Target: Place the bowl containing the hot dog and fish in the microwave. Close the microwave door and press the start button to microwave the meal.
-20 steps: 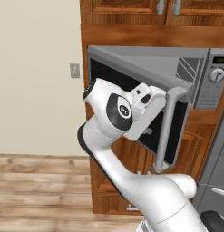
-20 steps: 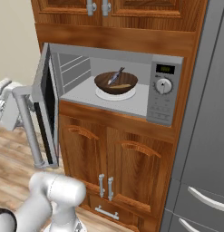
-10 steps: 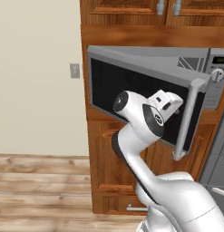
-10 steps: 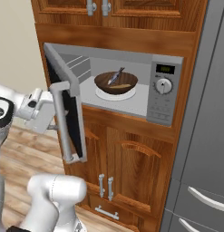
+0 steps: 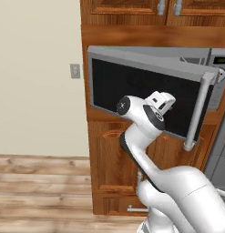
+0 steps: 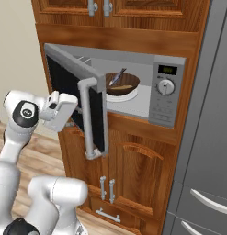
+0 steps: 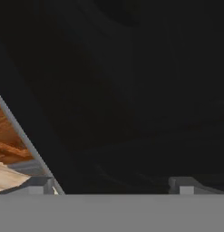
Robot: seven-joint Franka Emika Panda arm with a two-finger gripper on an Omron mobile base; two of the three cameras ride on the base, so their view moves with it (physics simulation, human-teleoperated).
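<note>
Gripper (image 7: pixel 111 183) position: directly against the dark glass of the microwave door (image 6: pixel 69 92), fingers spread wide with nothing between them. In the hand view the two fingertips (image 7: pixel 181 185) stand far apart at the bottom edge, the black window just ahead of them; actual contact with the glass cannot be confirmed at this range.

Arm pose — rising from the base, bent at the elbow, wrist turned so the hand faces the door's outer face, beside the long vertical bar handle (image 6: pixel 88 117).

Door state: partly open, swung out at an angle from the microwave (image 6: pixel 147 87). Beyond the door from the hand, inside the cavity, sits the bowl (image 6: pixel 122 84) on a white turntable; a slender grey item, probably the fish (image 6: pixel 116 77), leans over its rim. The hot dog is probably the tan item in the bowl.

Control panel (image 6: pixel 164 94) with knob and display — on the far side of the cavity from the hand.

Surroundings: wooden cabinets (image 5: pixel 132 11) above and below the hand, cream wall (image 5: pixel 36 77) with an outlet plate, plank floor (image 5: pixel 41 182) below.
</note>
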